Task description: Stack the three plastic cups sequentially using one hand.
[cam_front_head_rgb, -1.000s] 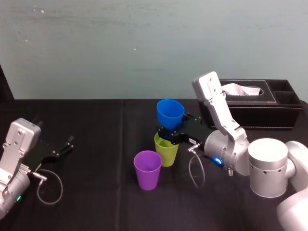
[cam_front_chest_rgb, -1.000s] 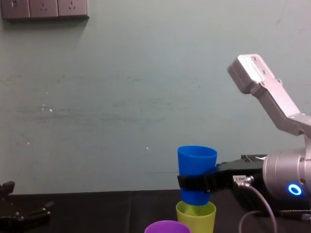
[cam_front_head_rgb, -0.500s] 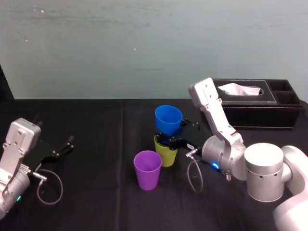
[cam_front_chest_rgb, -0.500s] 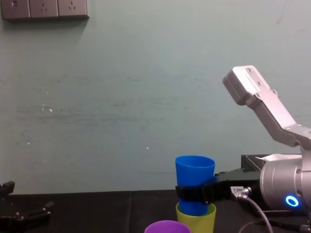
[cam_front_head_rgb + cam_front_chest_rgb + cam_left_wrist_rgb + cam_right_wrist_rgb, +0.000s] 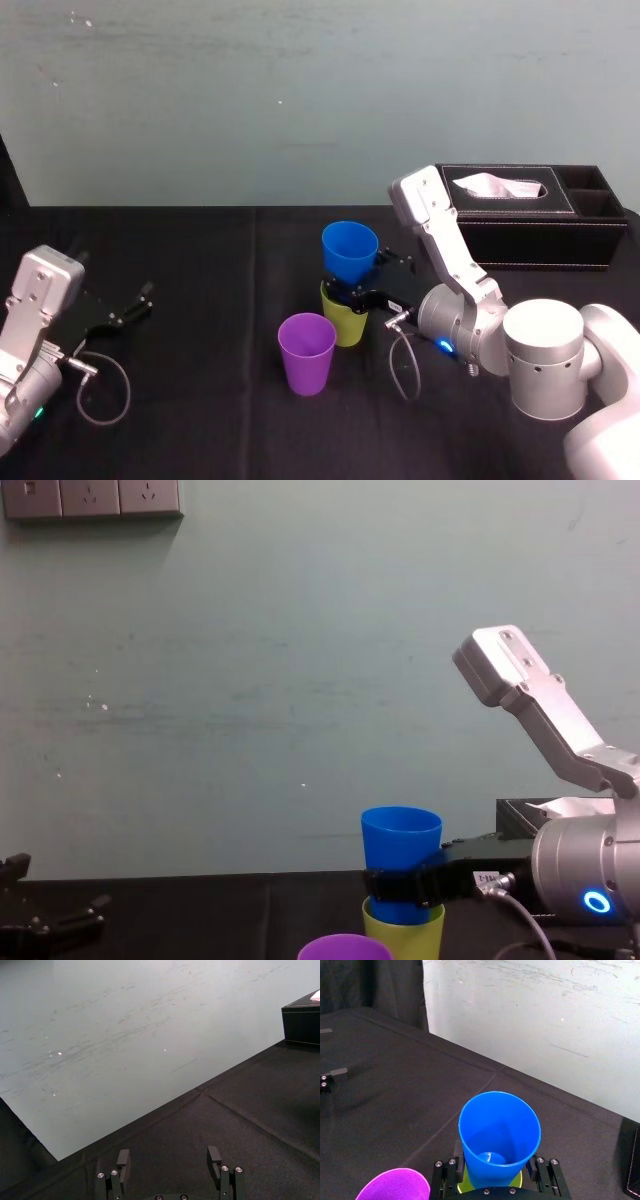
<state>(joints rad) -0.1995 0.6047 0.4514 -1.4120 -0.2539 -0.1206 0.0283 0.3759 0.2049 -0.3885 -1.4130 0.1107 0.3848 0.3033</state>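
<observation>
My right gripper [image 5: 352, 291] is shut on the blue cup [image 5: 350, 250], with a finger on each side of its lower half [image 5: 499, 1135]. The blue cup stands upright with its base sunk into the yellow-green cup [image 5: 347, 322], which rests on the black table. In the chest view the blue cup [image 5: 400, 845] rises well above the yellow-green rim [image 5: 403, 930]. The purple cup [image 5: 307, 352] stands alone, just left of and nearer to me than the pair. My left gripper [image 5: 135, 302] lies parked at the far left, open and holding nothing [image 5: 170, 1157].
A black tissue box [image 5: 520, 215] sits at the back right, behind my right arm. A cable loop [image 5: 405, 365] hangs from the right wrist near the cups. The black table [image 5: 200, 260] stretches bare between the cups and the left gripper.
My right gripper has brought the blue cup down and slightly left, so its base now sits deeper inside the yellow-green cup. The purple cup and left arm have not moved.
</observation>
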